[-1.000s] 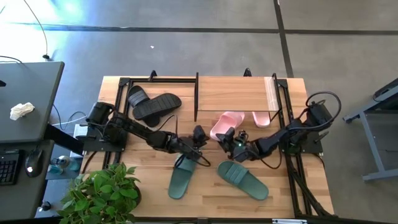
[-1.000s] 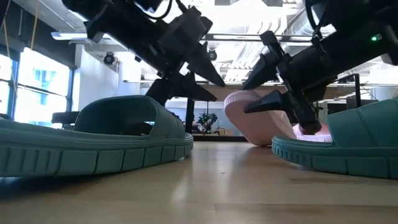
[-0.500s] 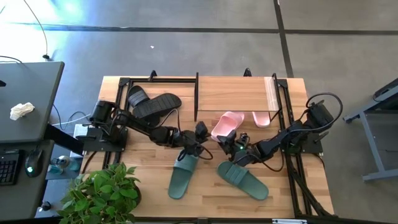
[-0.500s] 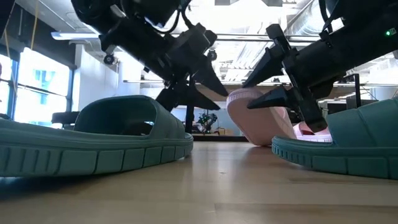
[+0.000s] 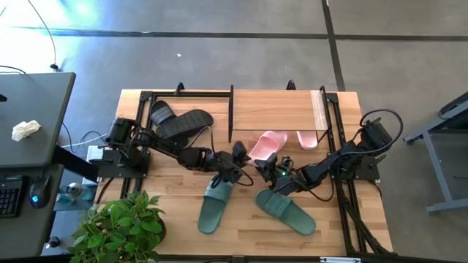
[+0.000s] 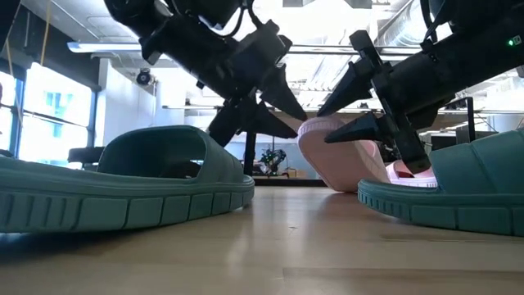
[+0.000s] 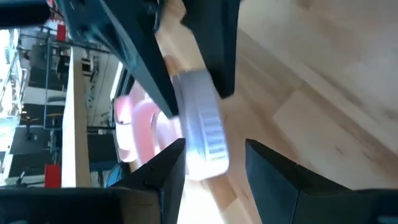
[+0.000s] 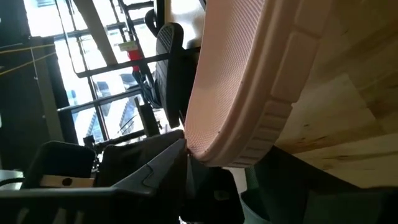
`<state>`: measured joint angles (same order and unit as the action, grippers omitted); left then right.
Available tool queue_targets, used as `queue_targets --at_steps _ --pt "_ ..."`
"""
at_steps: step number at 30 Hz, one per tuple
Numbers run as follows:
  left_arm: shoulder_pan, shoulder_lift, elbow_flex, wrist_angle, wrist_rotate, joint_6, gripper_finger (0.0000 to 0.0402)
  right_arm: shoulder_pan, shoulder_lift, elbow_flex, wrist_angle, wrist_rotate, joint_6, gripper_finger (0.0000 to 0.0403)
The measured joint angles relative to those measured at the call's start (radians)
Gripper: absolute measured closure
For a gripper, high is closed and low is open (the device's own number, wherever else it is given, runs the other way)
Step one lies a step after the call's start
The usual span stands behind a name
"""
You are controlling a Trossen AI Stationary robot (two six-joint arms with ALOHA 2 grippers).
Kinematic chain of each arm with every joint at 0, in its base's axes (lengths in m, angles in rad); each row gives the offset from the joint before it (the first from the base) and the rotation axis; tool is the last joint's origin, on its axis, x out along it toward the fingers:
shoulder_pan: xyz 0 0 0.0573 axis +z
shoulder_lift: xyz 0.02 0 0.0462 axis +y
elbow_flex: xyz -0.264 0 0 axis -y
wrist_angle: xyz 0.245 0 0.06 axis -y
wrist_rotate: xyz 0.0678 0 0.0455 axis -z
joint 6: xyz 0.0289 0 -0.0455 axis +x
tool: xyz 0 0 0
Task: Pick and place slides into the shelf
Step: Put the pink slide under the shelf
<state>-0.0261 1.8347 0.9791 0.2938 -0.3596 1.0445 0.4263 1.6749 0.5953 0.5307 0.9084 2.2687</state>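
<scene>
While converging on the pale pink slide (image 5: 265, 145) at frame centre, just below the shelf (image 5: 274, 109): left gripper (image 5: 240, 157) open, right gripper (image 5: 269, 165) closed on the slide. Next, probably closing, then lifting shelfward.

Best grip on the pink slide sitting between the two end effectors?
Its near rim. The pink slide sits toe-down on the table, tilted up toward the end effectors, so that rim edge is exposed. The open left end effector faces it already.
</scene>
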Motion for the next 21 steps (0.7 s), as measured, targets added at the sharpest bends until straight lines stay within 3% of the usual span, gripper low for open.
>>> queue_targets --at_steps 9,21 --pt "0.001 0.020 0.005 0.018 -0.010 0.008 0.0250 0.000 0.000 0.000 0.009 0.000 -0.011 0.0233" --pt "0.001 0.075 0.005 0.067 -0.123 0.026 0.0250 0.000 0.000 0.001 0.034 0.000 -0.026 0.0233"
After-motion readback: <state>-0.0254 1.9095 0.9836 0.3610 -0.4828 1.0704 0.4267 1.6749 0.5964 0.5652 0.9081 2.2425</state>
